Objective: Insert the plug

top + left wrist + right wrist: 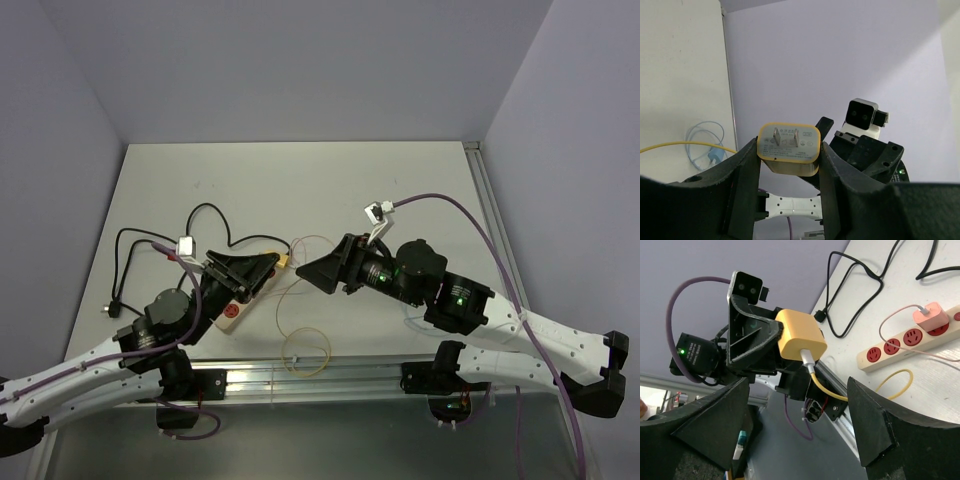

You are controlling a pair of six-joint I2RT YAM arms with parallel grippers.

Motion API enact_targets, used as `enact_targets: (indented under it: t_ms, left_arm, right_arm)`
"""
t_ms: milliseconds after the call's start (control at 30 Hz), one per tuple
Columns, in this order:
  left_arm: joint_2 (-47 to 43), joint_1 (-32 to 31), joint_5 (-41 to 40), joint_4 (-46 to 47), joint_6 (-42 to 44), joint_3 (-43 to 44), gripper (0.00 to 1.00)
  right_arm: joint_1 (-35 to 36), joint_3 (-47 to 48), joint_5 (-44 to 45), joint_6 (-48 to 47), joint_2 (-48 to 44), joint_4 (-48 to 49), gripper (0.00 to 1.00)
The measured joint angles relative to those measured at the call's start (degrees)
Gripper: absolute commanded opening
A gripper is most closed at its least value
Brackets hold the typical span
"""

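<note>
1. The power strip (895, 342) lies on the table (400, 190) at the near left, under the left arm. A pink plug (931, 317) fills one socket; the other red sockets look free.
2. The left gripper (268, 268) pinches the yellow charger (788, 147) by its sides, raised above the table. The prongs (785, 137) point back at the left wrist, away from the strip.
3. The yellow cable (816, 382) leaves the charger's far face and droops toward the right gripper.
4. The right gripper (308, 270) faces the charger with its jaws spread and nothing between them.
5. Likely step: handover. Close the right jaws squarely on the charger body, clear of the cable. Release the left jaws only once that grip is firm.
</note>
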Motion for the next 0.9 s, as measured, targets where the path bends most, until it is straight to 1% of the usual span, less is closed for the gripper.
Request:
enact_targets:
  t_ms: [267,367,433,567,633,700,767,900]
  left_arm:
    - [-1.84,0.0,0.04,-0.28,0.5,-0.63,0.0]
    - [-2.25,0.0,0.15,-1.38,-0.22,-0.63,0.0]
    - [-2.38,0.0,0.35,-3.69,-2.08,-0.5,0.0]
    - [-1.4,0.0,0.74,-12.09,-8.33,1.53,0.0]
    - [-0.63,0.0,1.16,-15.45,-11.1,3.06,0.0]
    - [-0.44,0.0,1.55,-17.09,-13.27,3.8,0.0]
    - [-0.66,0.0,1.64,-17.75,-14.99,3.8,0.0]
    - [-1.4,0.0,2.05,-18.75,-17.25,3.8,0.0]
  right_arm:
    - [0.0,1.55,-1.9,-5.79,0.74,-2.32,0.85]
    - [0.0,2.29,-3.69,-11.89,1.18,-2.99,0.85]
    - [0.0,3.17,-4.61,-17.77,1.73,-4.11,0.83]
    - [0.0,4.66,-6.21,-27.85,3.34,-5.18,0.62]
    - [0.0,5.31,-7.54,-32.04,4.52,-5.18,0.62]
    - [0.02,6.34,-8.96,-35.82,6.12,-5.35,0.65]
    - [0.09,7.67,-9.6,-38.1,7.8,-5.62,0.7]
    - [0.35,8.79,-10.88,-40.85,9.57,-5.51,0.73]
